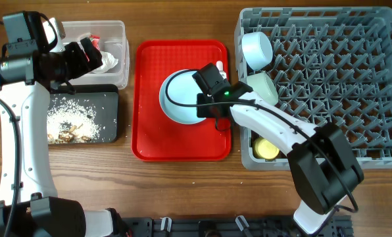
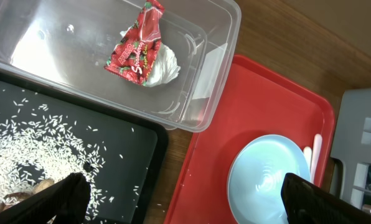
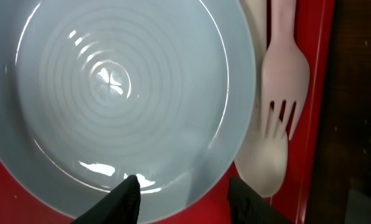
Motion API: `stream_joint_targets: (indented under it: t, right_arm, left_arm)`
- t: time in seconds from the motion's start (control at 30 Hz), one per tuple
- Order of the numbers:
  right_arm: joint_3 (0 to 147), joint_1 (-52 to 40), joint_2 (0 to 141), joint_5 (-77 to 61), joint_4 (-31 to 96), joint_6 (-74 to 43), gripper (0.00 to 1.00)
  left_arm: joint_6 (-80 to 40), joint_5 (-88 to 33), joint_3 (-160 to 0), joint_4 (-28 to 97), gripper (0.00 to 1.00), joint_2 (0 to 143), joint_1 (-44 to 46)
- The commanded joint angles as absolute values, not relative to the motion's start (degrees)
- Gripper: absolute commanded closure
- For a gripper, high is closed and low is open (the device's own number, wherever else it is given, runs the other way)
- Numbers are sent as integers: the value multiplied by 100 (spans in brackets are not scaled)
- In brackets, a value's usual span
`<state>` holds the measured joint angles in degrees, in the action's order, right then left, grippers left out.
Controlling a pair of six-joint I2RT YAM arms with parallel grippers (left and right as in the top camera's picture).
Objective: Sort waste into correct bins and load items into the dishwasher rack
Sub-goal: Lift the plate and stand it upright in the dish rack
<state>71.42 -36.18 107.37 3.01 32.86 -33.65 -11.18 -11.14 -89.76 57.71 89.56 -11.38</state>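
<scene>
A pale blue plate (image 1: 179,99) (image 3: 123,93) lies on the red serving tray (image 1: 150,131). My right gripper (image 1: 217,120) (image 3: 182,193) is closing and straddles the plate's near rim, one finger over the inside and the other outside above the tray. A white fork (image 3: 284,68) and spoon (image 3: 263,162) lie beside the plate. My left gripper (image 1: 94,54) (image 2: 187,200) hangs wide open and empty over the bins. The clear tub (image 2: 223,37) holds the red wrapper (image 2: 136,46) and white tissue (image 2: 164,65). Rice (image 1: 68,118) and brown scraps lie in the black tray (image 2: 129,162).
The grey dishwasher rack (image 1: 327,85) fills the right side. It holds a pale blue bowl (image 1: 256,47), a mint green bowl (image 1: 263,87) and a yellow cup (image 1: 267,148) along its left edge. A strip of bare wood separates the bins from the red tray.
</scene>
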Motion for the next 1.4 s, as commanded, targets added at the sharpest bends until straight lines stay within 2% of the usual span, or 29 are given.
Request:
stream_joint_targets:
  t: [0.0,0.3,0.37,0.4,0.43,0.67,0.83,1.0,1.13,1.23,1.37]
  right_arm:
    - [6904,-3597,11133,416,3072,-3000,53]
    - [6882,-3597,11395,405,3120,-2788,55]
    - [6882,-3597,11395,401,3155,-2674,70]
    - [6882,-3597,11395,401,3168,-2672,86]
    - [6884,-3597,11389,399,3201,-2644,96]
    - [7216,-3597,10993,377,3487,-2370,95]
    - [7950,-3507,10127,493,3763,-1734,96]
    - [8473,-3253,9091,1977,3782,-1188,96]
    - [8523,-2921,8359,4482,3068,-596,96]
    - [8521,-2650,8294,5393,2484,217,96]
    - [8501,-2213,8558,5697,1640,1321,96]
  left_arm:
    - [-1070,-1081,-9043,5774,0,8888,-1164]
    - [-1070,-1081,-9043,5774,0,8888,-1164]
    - [-1070,-1081,-9043,5774,0,8888,-1164]
    - [-1070,-1081,-9043,5774,0,8888,-1164]
    - [-1070,-1081,-9043,5774,0,8888,-1164]
    - [-1072,-1081,-9043,5774,0,8888,-1164]
    - [-1072,-1081,-9043,5774,0,8888,-1164]
    - [-1070,-1081,-9043,5774,0,8888,-1164]
    - [-1072,-1081,-9043,5774,0,8888,-1164]
    - [-1070,-1081,-9043,5774,0,8888,-1164]
    - [-1072,-1081,-9043,5774,0,8888,-1164]
